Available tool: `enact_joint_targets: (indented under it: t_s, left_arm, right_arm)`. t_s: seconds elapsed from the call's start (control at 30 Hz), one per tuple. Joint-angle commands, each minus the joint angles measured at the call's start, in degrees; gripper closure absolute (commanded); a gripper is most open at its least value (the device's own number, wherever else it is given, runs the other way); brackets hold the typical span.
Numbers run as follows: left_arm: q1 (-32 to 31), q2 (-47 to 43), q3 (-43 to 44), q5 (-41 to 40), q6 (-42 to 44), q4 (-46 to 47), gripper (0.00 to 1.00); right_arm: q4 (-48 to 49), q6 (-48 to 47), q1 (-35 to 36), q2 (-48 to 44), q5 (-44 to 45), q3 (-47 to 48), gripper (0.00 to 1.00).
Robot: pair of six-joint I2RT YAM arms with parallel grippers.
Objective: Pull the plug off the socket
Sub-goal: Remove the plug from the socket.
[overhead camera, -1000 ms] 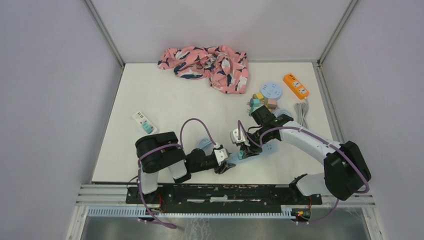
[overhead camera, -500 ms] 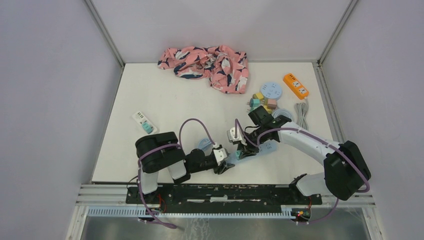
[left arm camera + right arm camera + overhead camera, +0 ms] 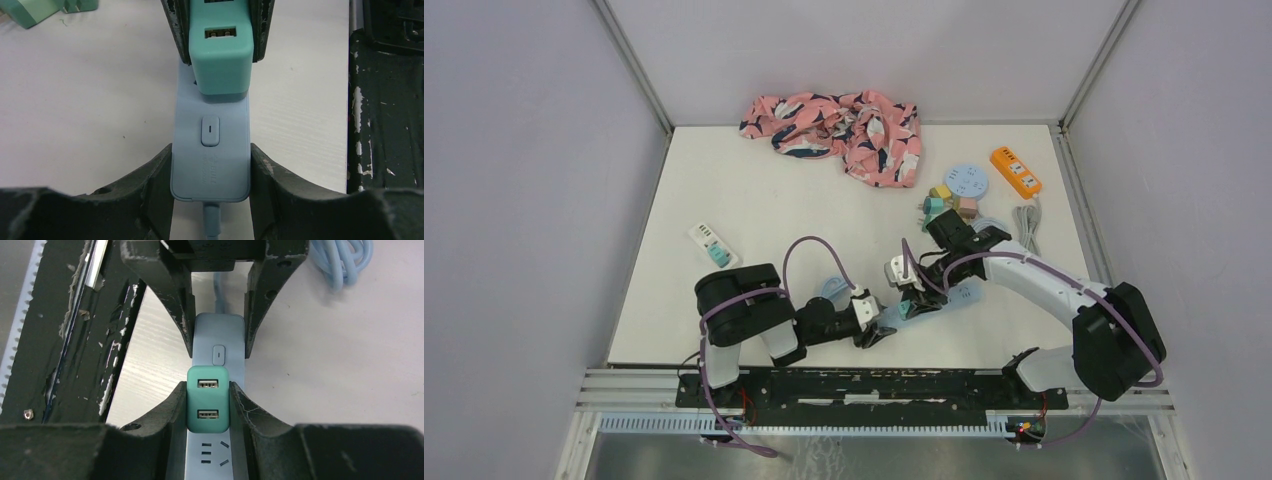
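Right wrist view shows the pull itself in hand: the right fingers (image 3: 165, 416) clamp the teal plug (image 3: 208, 400) at lower centre, apparently not yet free of the blue socket strip (image 3: 219, 332), which the left fingers (image 3: 181, 300) pinch just above it on the bench (image 3: 325, 365), so the next move calls for a straight pull off the braced strip.

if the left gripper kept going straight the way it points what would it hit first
Likely the teal plug, seated on the blue power strip that the left gripper clamps; the right gripper's fingers flank it.
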Motion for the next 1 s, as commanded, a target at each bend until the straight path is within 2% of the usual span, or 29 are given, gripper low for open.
enact_joint_targets:
  t_s: [0.0, 0.13, 0.3, 0.5, 0.67, 0.77, 0.87, 0.97]
  left_arm:
    - [0.16, 0.29, -0.03, -0.55, -0.71, 1.17, 0.97]
    - [0.16, 0.53, 0.15, -0.51, -0.67, 0.98, 0.97]
    - [0.11, 0.71, 0.08, -0.42, -0.67, 1.12, 0.97]
    - [0.16, 1.04, 0.38, -0.04, -0.75, 1.35, 0.97]
    - [0.14, 0.97, 0.29, -0.17, -0.76, 1.27, 0.97]
    - [0.16, 0.90, 0.34, -0.15, -0.74, 1.09, 0.97]
    - [0.16, 0.94, 0.25, -0.27, -0.67, 1.03, 0.97]
    - [0.16, 0.98, 0.16, -0.37, -0.67, 1.13, 0.97]
  right_arm:
    - [13.22, 13.32, 2.19, -2.41, -3.19, -0.49, 1.00]
    - [14.90, 17.05, 0.43, -2.02, 2.58, 0.87, 1.00]
    - [5.18, 7.68, -2.99, -2.97, 3.16, 2.80, 1.00]
    - [-1.35, -0.27, -1.90, -2.15, -6.13, 2.64, 1.00]
    - [9.04, 9.68, 0.78, -2.30, -5.98, 0.54, 1.00]
    - [13.45, 15.88, 0.67, -1.62, -1.57, 0.78, 1.00]
    - [12.33, 15.79, -0.76, -1.10, 1.97, 1.98, 1.00]
    - [7.26, 11.54, -2.93, -1.33, 2.20, 3.30, 1.00]
